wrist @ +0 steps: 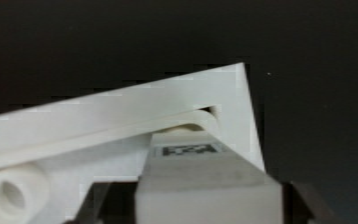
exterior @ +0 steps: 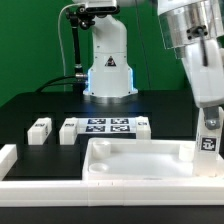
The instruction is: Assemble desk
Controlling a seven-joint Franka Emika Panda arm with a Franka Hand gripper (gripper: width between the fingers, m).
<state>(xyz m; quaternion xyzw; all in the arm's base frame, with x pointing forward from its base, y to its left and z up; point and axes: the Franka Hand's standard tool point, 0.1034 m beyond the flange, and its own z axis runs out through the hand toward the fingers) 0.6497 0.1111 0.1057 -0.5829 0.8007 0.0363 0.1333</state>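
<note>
Gripper [exterior: 208, 130] [wrist: 201, 200] is clamped narrow on a white square leg [exterior: 208, 143] [wrist: 190, 155]. Dark fingers [wrist: 108, 205] press on two opposite sides of it. The leg is upright, with its black-and-white tag facing the exterior camera. It sits low at the exterior view's right, inside the raised rim at the tabletop's corner on that side.

In the wrist view the leg's far end meets the round corner socket [wrist: 197, 122]. Can't tell if it is seated or only touching.

The tabletop [exterior: 130, 165] [wrist: 87, 130] is white, rimmed and lying flat. It fills the lower middle to lower right of the exterior frame. A second round socket [wrist: 7, 190] shows partly at the edge of the wrist frame.

The arm comes down from the upper right of the exterior frame onto the leg.

Behind the tabletop, mid-frame, the marker board [exterior: 105, 127] lies flat on the black table [exterior: 30, 105]. One loose leg [exterior: 142, 126] sits just beside the board on the exterior view's right. Another leg [exterior: 68, 130] is just beside the board on the exterior view's left. A third leg [exterior: 39, 130] lies further that way, apart from the rest.

Low white border rails [exterior: 100, 192] run along the bottom edge and up the lower left corner, close to the tabletop.

Robot base [exterior: 108, 70] stands upper centre, behind the board.
</note>
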